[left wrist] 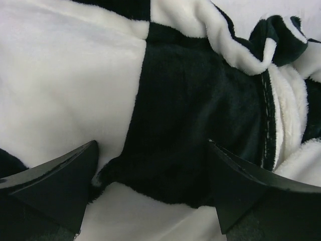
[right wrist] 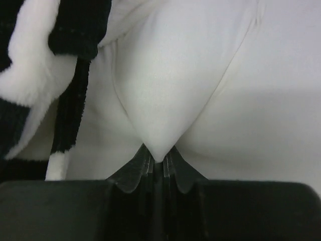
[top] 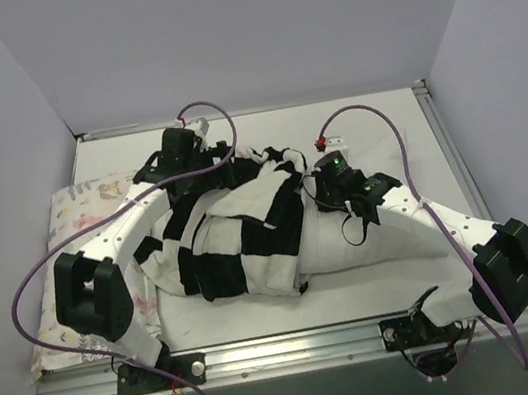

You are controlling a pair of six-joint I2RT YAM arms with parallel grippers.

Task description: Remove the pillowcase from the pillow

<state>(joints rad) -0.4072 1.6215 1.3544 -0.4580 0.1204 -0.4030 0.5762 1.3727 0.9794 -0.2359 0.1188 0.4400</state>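
The black and white checkered pillowcase (top: pixel 239 232) lies bunched across the middle of the table, still around the left part of the plain white pillow (top: pixel 378 239), whose right part is bare. My left gripper (top: pixel 220 159) is at the far edge of the bunched pillowcase. In the left wrist view it (left wrist: pixel 153 145) is open, its fingers (left wrist: pixel 75 175) wide apart over a black square of the pillowcase (left wrist: pixel 190 125). My right gripper (top: pixel 322 191) is shut on a pinch of white pillow fabric (right wrist: pixel 165 90), which rises in a peak from the closed gripper (right wrist: pixel 159 156). The pillowcase edge (right wrist: pixel 70 95) hangs just to its left.
A pale pillow printed with small pastel animals (top: pixel 82 202) lies along the table's left side, partly under my left arm. The enclosure walls stand close on the left, right and back. A metal rail (top: pixel 290 350) runs along the near edge.
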